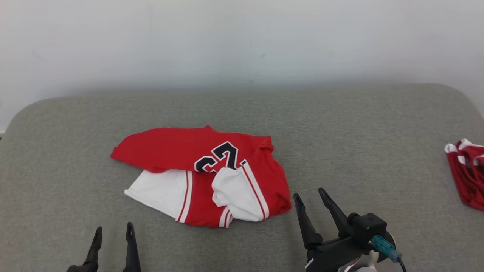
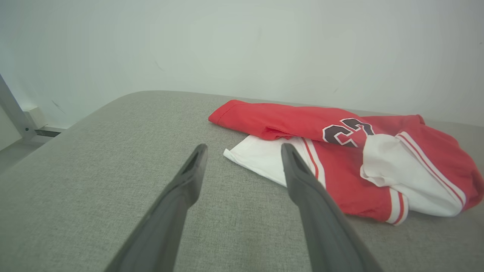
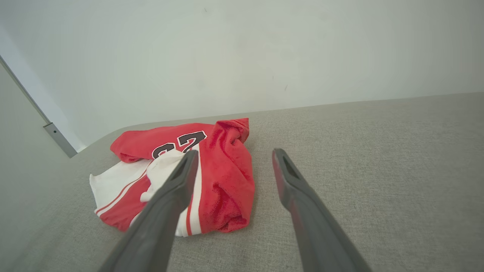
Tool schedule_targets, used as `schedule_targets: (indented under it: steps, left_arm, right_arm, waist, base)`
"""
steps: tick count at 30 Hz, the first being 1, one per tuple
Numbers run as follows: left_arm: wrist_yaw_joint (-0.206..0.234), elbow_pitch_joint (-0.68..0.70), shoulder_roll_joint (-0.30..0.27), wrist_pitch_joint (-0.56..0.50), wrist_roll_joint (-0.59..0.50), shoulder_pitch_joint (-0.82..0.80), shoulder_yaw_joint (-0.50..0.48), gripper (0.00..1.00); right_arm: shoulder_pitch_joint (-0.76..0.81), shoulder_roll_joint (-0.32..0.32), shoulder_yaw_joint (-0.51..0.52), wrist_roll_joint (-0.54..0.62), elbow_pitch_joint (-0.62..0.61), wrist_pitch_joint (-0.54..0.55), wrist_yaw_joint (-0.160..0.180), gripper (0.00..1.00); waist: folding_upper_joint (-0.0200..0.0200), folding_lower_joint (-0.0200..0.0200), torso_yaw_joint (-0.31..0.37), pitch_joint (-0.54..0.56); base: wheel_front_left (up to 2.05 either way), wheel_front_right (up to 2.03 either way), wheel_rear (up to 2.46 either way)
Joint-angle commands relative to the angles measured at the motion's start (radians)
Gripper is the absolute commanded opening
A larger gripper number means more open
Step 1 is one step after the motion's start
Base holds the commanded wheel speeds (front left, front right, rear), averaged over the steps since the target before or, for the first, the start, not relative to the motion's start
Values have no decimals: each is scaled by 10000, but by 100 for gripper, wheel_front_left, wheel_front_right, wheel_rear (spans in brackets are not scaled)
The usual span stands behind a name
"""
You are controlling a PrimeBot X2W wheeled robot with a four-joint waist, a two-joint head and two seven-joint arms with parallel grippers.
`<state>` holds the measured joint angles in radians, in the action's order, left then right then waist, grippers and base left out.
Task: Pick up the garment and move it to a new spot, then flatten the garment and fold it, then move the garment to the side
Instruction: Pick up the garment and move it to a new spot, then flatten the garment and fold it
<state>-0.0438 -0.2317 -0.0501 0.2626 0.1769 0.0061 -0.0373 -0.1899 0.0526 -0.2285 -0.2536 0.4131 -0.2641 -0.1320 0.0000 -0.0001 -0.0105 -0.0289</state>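
The light, limp red-and-white cloth jersey [image 1: 170, 149] lies crumpled on the grey fabric-topped desk [image 1: 340, 132] ahead of the left tool [image 1: 113, 226] and right tool [image 1: 309, 192], both spread apart and empty, and is probably best pinched at its white hem corner [image 1: 132, 192].

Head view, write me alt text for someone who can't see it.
A crumpled red and white garment with a dark number lies on a grey fabric surface. The left gripper and the right gripper hover open and empty nearer the camera; a second red garment lies at the far right.
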Motion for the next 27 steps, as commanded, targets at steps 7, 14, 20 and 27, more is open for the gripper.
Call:
schedule_targets:
  steps: [7, 14, 20, 27]
  left_arm:
    - [53, 91, -4, 33, 355, -153, 560, 100]
    - [155, 167, -5, 32, 653, -267, 988, 100]
    - [148, 388, -2, 32, 987, -225, 1218, 100]
    - [278, 493, -2, 32, 1211, -350, 1519, 100]
  right_arm:
    - [-568, -28, -627, 257, 341, 3, 24, 100]
    - [-1264, -22, -912, 539, 1018, 1, 24, 100]
    - [-1903, 86, -712, 848, 1787, 3, 24, 100]
    - [-2421, 196, -313, 1486, 2607, 3, 24, 98]
  waist:
    - [0, 1, -1339, -499]
    - [0, 1, -2350, -922]
    - [0, 1, -3129, -1371]
    - [0, 1, -3481, -1768]
  base:
    - [0, 0, 0]
    - [0, 0, 0]
    - [0, 0, 0]
    - [0, 0, 0]
